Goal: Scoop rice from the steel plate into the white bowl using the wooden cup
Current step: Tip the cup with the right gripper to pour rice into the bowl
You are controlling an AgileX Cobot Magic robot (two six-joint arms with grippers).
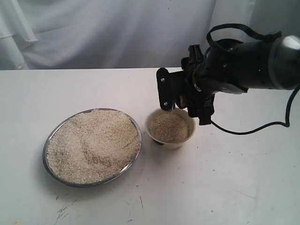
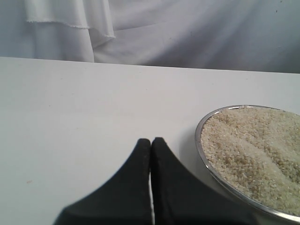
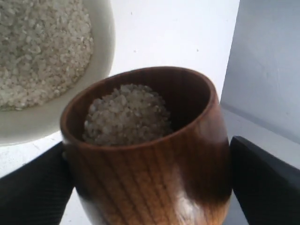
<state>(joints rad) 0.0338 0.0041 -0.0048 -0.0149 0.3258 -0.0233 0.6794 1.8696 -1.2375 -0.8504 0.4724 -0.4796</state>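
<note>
Brown and glossy, the wooden cup [image 3: 150,154] is pinched in the right pincer [image 1: 183,102], part-filled with rice [image 3: 126,115] and held at the far rim of the white bowl [image 1: 149,127]. The bowl is already well filled, while the steel plate [image 1: 47,146] is heaped with grains; the pour is judged pending, with more scoops left. The right arm [image 1: 248,63] is extended in from the right. The left pincer [image 2: 151,145] is pressed together, empty, beside the plate

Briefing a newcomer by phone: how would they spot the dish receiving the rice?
On the white table, find the wide, shiny steel plate heaped with rice. At its right in the exterior view sits the small cream-white ceramic bowl: thick-rimmed, deeper, much narrower.
</note>
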